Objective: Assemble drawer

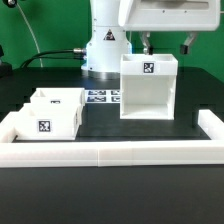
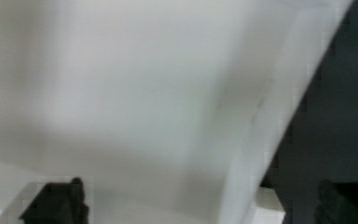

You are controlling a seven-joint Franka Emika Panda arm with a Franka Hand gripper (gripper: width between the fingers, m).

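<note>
The tall white drawer housing stands upright at the exterior view's right, with a black-and-white tag on its top edge. Two small white open-top trays with tags sit one behind the other at the exterior view's left. My gripper hovers just above the housing's top, toward its right side, with its fingers spread apart and nothing between them. In the wrist view the housing's white surface fills most of the picture, blurred. One of its edges runs between the two dark fingertips of my open gripper.
The marker board lies flat on the black table between the trays and the housing. A low white rim edges the table at the front and both sides. The robot's white base stands behind.
</note>
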